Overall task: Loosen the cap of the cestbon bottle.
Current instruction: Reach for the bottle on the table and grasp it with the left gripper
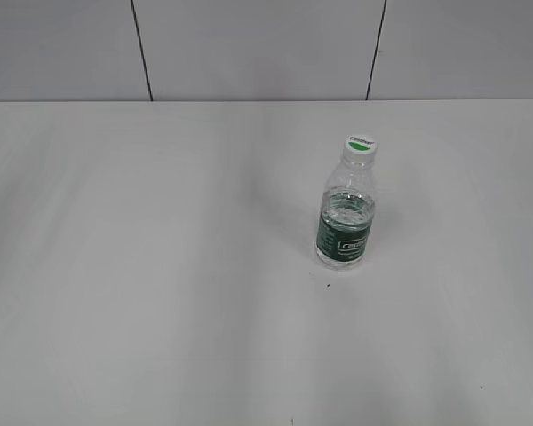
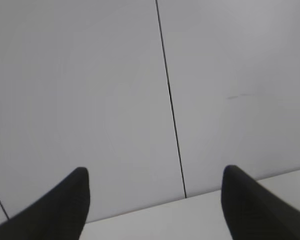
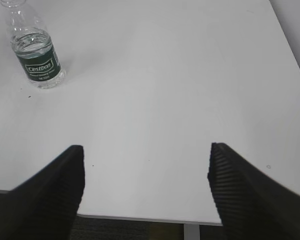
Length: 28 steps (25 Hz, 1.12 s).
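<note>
The cestbon bottle (image 1: pixel 345 217) stands upright on the white table, right of the middle in the exterior view. It is clear plastic with a dark green label band and is partly full of water. Its white cap (image 1: pixel 361 143) with a green leaf mark sits on top. The bottle also shows at the top left of the right wrist view (image 3: pixel 36 52), its cap cut off by the frame. My right gripper (image 3: pixel 146 150) is open and empty, far from the bottle near the table's front edge. My left gripper (image 2: pixel 155 172) is open and empty, facing the wall. Neither gripper shows in the exterior view.
The white table (image 1: pixel 160 293) runs back to a grey panelled wall (image 1: pixel 249 44) with dark vertical seams. The table's front edge (image 3: pixel 140 218) and right edge show in the right wrist view, with dark floor below.
</note>
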Each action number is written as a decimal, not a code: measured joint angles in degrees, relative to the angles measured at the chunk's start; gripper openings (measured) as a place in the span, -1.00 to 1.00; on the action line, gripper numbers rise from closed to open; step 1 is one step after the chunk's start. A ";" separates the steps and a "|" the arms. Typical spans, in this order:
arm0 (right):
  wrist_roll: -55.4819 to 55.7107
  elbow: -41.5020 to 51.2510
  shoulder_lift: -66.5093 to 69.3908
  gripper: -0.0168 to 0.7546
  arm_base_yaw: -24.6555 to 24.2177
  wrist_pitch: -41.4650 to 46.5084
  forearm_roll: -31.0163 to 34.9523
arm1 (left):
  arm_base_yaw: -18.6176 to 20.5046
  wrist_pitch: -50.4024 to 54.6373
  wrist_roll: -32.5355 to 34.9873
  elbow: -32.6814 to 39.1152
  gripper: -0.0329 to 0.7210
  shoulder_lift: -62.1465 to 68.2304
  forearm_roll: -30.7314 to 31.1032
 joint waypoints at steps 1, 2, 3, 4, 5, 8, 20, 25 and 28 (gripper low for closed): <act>0.00 0.00 0.00 0.57 0.00 0.00 0.00 | -0.06 -3.03 0.00 0.00 0.40 2.38 0.00; 0.00 0.00 0.00 0.57 0.00 0.00 0.00 | -0.29 -5.56 0.00 0.00 0.40 4.84 -0.06; 0.00 0.00 0.00 0.57 0.00 0.00 0.00 | -0.70 -7.73 -0.17 0.00 0.40 7.42 -0.06; 0.00 0.00 0.00 0.57 0.00 0.00 0.00 | -1.44 -9.13 -0.64 0.00 0.40 9.60 -0.06; 0.00 0.00 0.00 0.57 0.00 0.00 0.00 | -2.55 -10.55 -0.82 0.00 0.40 12.25 0.12; 0.00 0.00 0.00 0.57 0.00 0.00 0.00 | -6.67 -12.87 -1.21 0.00 0.40 20.03 2.49; 0.00 0.00 0.00 0.57 0.00 0.00 0.00 | -15.24 -34.27 -15.49 1.27 0.40 43.15 20.95; 0.00 0.00 0.00 0.57 0.00 0.00 0.00 | -15.23 -48.61 -19.88 6.44 0.40 47.03 24.57; 0.00 0.00 0.00 0.57 0.00 0.00 0.00 | -15.23 -55.84 -21.77 8.41 0.40 50.29 26.43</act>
